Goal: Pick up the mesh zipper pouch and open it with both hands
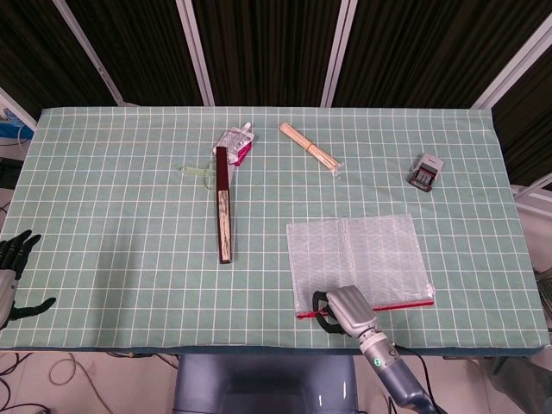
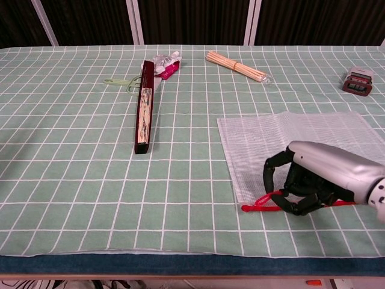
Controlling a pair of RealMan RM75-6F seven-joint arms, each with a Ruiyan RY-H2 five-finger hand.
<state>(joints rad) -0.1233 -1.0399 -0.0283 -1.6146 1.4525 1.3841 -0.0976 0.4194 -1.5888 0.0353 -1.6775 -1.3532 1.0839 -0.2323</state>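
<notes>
Pouch (image 1: 358,259): lies flat on the surface (image 1: 129,259), at 5 o'clock from its middle, red zipper edge nearest the robot.
Right hand (image 2: 313,180): curled over the pouch's near-left corner, fingers at the zipper; whether it grips, cannot tell.
Left hand (image 1: 13,272): released, fingers spread, at the surface's 8 o'clock edge.

The mesh zipper pouch (image 1: 358,260) lay near the table's (image 1: 103,216) front edge, right of centre; the folded fan (image 1: 223,203) lay left of it; the skewers (image 1: 310,149) and stamp (image 1: 424,172) sat behind.
</notes>
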